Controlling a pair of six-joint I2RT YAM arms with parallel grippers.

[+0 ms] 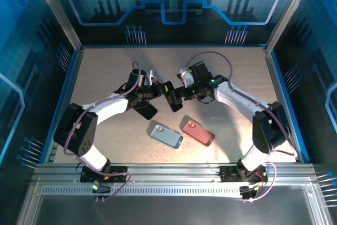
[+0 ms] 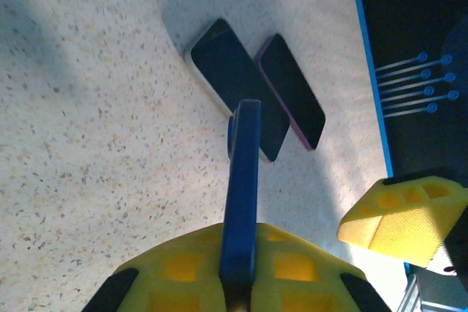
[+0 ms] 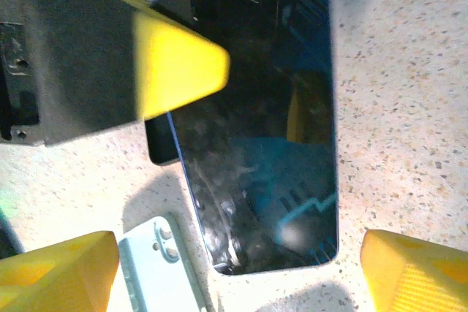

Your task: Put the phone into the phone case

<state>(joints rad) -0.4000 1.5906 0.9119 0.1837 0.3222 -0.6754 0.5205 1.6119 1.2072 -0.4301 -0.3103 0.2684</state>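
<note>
The phone (image 3: 256,122), dark-screened with a blue rim, hangs above the table at mid-scene (image 1: 174,97). My left gripper (image 1: 164,89) is shut on it. In the left wrist view the phone stands edge-on (image 2: 243,180) between the yellow jaws of the left gripper (image 2: 240,253). My right gripper (image 3: 238,275) is open, its fingers (image 3: 417,275) wide of the phone's lower end and not touching it. A flat black piece (image 1: 148,110), which looks like the phone case, lies on the table under the left gripper, with one corner (image 3: 164,145) peeking out behind the phone.
A light blue handset or case (image 1: 165,134) and a pink one (image 1: 197,131) lie side by side on the table, camera side up, in front of the grippers. Blue walls (image 1: 274,77) ring the speckled table (image 1: 105,72).
</note>
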